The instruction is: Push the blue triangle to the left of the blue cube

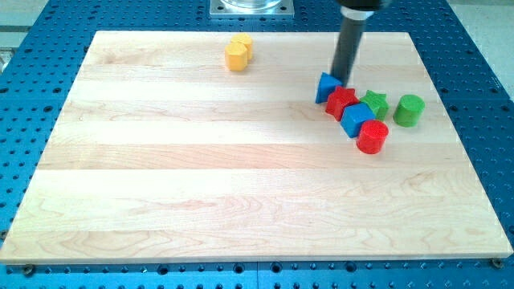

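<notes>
While my tip (340,81) is resting at the top-right edge of the blue triangle (327,87), touching it or nearly so, the rod itself is leaning up out of the view's top; being a plain rod, it is neither opening nor closing on anything, only standing against the block. The blue triangle is sitting at the left end of a tight cluster in the board's upper right part. Just to its right the red star (341,102) is pressing against it, and the blue cube (356,118) is lying below and right of the star, touching it. The red cylinder (373,136) is touching the cube's lower right side. The green star (375,103) is sitting beside the red star and above the cube, with the green cylinder (409,110) a little apart to the right, near the board's (201,185) right edge.

Wide bare wood is stretching away to the left and below the cluster, so the triangle's left side is facing open room. Two yellow blocks (238,52), the front one a hexagon, are standing together well apart near the top edge, left of centre. Around the board the blue perforated table (482,96) is showing on all sides.
</notes>
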Tool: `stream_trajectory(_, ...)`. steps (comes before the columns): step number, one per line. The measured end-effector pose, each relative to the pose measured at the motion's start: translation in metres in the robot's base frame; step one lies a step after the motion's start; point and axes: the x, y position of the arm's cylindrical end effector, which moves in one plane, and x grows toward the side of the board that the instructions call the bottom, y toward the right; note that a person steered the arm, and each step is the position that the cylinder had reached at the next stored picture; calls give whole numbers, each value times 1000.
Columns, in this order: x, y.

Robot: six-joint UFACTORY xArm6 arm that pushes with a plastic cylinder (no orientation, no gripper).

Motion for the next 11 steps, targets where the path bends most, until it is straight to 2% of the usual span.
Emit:
stream_trajectory(2, 0, -4)
stream_trajectory(3, 5, -60)
stream_trajectory(4, 16, -84)
stream_trajectory(5, -11, -38)
stream_trajectory(6, 27, -18)
stream_trajectory(7, 34, -69)
stream_trajectory(8, 91, -89)
stream_trajectory(9, 80, -77)
stream_trajectory(10, 63, -32)
stream_trajectory(11, 81, -24)
